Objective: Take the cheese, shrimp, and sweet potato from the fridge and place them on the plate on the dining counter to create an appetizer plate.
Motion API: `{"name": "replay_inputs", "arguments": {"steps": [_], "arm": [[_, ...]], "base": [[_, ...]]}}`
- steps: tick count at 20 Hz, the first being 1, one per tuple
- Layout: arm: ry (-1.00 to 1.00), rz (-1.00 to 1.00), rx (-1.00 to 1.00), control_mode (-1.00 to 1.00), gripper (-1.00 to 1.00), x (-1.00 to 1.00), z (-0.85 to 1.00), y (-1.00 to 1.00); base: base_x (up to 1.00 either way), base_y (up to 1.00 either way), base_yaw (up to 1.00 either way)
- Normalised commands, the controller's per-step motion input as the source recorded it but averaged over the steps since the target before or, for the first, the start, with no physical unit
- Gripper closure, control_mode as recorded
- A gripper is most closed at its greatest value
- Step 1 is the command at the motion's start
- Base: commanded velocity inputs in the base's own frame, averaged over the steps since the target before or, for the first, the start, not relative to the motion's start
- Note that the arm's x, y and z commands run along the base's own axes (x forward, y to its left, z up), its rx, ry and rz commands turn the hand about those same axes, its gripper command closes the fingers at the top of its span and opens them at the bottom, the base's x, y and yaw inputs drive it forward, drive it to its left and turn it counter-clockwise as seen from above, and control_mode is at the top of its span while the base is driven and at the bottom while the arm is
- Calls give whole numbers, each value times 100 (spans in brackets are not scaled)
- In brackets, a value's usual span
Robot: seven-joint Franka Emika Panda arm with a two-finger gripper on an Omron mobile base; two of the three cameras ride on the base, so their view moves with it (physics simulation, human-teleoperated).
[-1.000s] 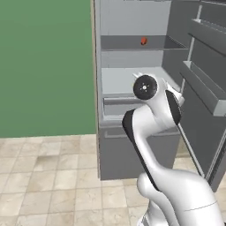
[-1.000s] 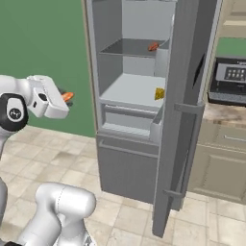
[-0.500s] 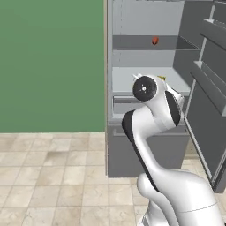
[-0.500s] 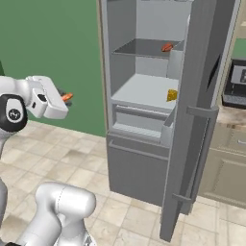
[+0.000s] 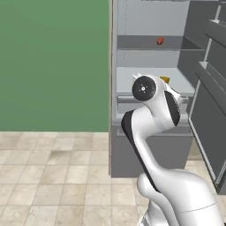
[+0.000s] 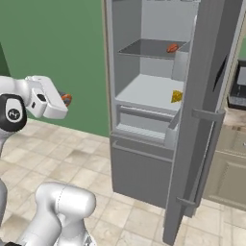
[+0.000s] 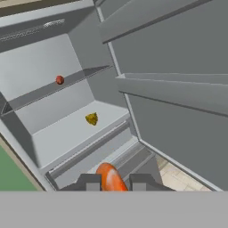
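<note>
Jaws clamped on the shrimp (image 7: 110, 177), gripper (image 7: 111, 182) held outside the fridge (image 6: 144, 158), facing its open interior. Cheese (image 7: 91, 118) on the middle shelf; sweet potato (image 7: 59, 79) on the shelf above.

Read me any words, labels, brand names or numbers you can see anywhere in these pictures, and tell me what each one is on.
None: no readable text on the fridge, its shelves or its open door.
Microwave panel at the right edge of the right base view: too small and blurred to read.
Round marks on the arm's joint caps: emblems, not legible words.
</note>
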Motion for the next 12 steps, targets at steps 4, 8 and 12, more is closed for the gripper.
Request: {"name": "replay_inputs", "arguments": {"steps": [4, 8, 12], "arm": [[0, 0, 0, 100, 100, 0, 0, 0], [0, 0, 0, 100, 100, 0, 0, 0], [0, 0, 0, 100, 100, 0, 0, 0]], "base": [[-100, 100, 1], [-100, 100, 0], [-84, 90, 26]]}}
